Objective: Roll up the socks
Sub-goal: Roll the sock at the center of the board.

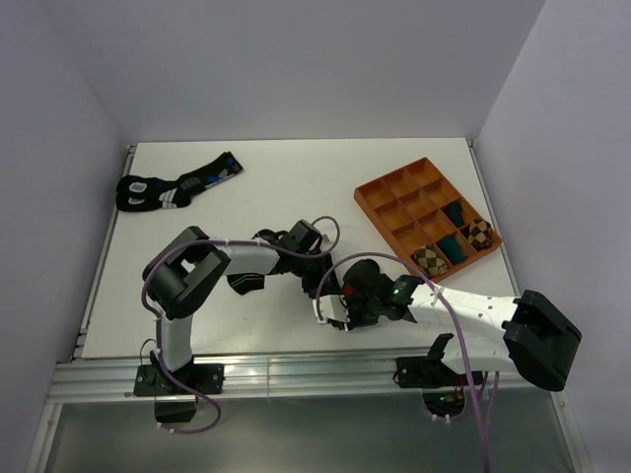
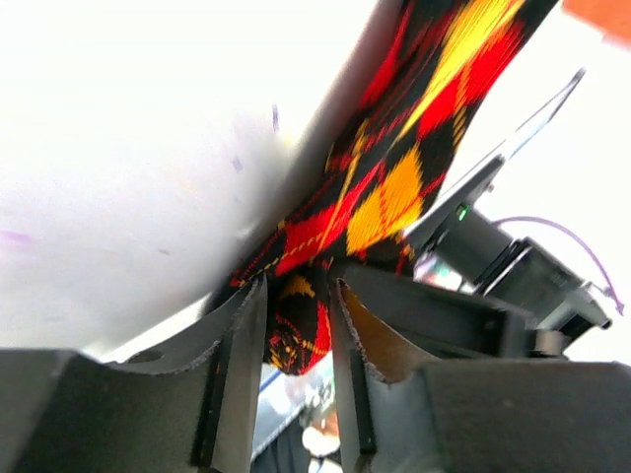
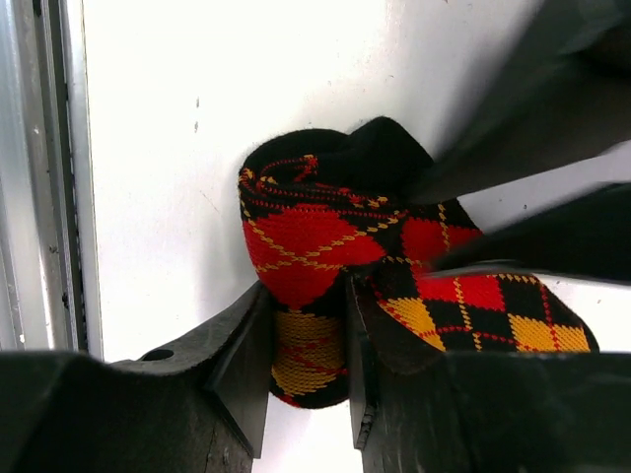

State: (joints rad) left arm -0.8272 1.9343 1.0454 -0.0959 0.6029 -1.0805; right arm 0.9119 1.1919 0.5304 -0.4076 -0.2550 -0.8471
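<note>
The long black sock with red and orange argyle diamonds (image 3: 306, 246) lies partly rolled on the white table. My right gripper (image 3: 308, 330) is shut on the rolled end. My left gripper (image 2: 296, 310) is partly open at a fold of the same sock (image 2: 394, 197), whose flat length runs up and away. In the top view both grippers meet at the table's middle front: the left (image 1: 317, 254) and the right (image 1: 338, 307), with only a red bit of the sock (image 1: 347, 292) showing. A dark cloth (image 1: 245, 283) lies under the left forearm; I cannot tell whether it is the short ankle sock.
Black socks with blue and white marks (image 1: 175, 187) lie at the back left. An orange compartment tray (image 1: 399, 187) at the right holds brown-checked rolled bundles (image 1: 430, 259) and teal rolls. The table's metal front rail (image 1: 296, 370) runs just in front of the right gripper.
</note>
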